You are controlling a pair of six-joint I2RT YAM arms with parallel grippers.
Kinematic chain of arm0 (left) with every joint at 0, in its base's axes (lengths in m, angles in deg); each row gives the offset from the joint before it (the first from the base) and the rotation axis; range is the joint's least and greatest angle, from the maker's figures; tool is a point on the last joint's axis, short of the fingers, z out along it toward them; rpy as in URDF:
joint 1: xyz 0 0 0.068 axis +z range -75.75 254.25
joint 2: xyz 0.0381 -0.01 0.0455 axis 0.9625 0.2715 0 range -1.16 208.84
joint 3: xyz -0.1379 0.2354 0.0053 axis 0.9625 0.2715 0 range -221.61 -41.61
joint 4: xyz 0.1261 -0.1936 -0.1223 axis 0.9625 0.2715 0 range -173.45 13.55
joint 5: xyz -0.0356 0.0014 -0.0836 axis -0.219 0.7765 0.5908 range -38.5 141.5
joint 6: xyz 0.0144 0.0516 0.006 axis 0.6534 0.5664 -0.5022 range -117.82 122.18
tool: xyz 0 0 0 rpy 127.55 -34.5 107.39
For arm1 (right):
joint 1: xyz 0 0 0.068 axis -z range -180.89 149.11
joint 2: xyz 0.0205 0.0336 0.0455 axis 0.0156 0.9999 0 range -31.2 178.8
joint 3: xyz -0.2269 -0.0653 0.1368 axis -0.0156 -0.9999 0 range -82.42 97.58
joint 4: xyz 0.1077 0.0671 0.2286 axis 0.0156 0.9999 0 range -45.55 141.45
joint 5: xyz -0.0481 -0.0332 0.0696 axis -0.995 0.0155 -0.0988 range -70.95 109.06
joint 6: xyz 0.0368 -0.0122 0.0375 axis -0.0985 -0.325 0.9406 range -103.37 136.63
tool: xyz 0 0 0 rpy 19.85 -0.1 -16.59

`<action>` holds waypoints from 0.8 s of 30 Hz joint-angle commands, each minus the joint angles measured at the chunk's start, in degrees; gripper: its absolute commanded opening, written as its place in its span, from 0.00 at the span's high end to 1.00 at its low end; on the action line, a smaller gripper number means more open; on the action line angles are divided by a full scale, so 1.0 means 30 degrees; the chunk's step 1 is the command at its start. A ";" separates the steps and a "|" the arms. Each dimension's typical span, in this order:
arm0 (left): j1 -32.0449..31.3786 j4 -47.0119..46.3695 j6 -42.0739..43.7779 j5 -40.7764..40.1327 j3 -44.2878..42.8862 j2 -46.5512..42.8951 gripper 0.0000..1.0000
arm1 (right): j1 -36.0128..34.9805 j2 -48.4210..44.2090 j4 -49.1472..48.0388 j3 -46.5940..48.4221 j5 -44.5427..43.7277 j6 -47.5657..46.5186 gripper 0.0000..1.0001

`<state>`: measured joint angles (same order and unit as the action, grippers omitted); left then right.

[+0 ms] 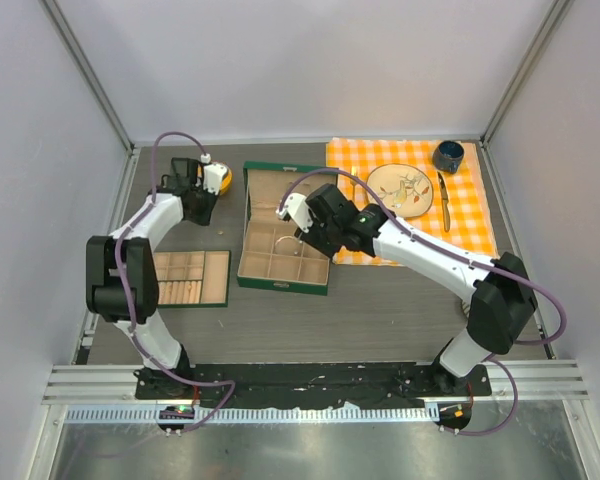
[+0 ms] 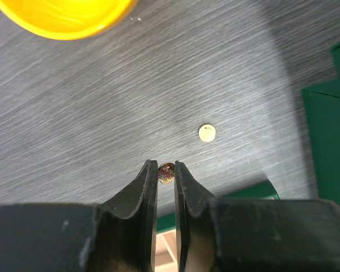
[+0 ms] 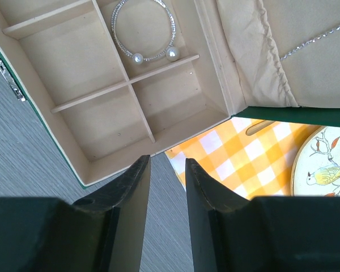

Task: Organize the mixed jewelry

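The green box at the table's centre is holding one pearl-tipped bangle in a compartment and one chain on its lid lining. Near the far-left corner, the left hand is pinching one round stud, and one gold disc is lying just beside. The right hand is hovering open.

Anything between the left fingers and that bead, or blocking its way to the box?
Nothing visible: the bead sits between the left fingers. Toward the green box, only a flat gold disc lies on the table.
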<state>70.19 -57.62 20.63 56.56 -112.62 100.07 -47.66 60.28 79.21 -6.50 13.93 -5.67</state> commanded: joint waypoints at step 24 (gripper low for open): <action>0.2025 0.3288 0.2052 0.1769 0.5473 -0.8784 0.89 | 0.0031 -0.1285 -0.1393 -0.0932 0.0361 0.0170 0.63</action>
<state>75.68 -47.65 26.47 59.84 -96.97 73.45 -47.66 58.29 77.33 -9.50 14.28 -5.67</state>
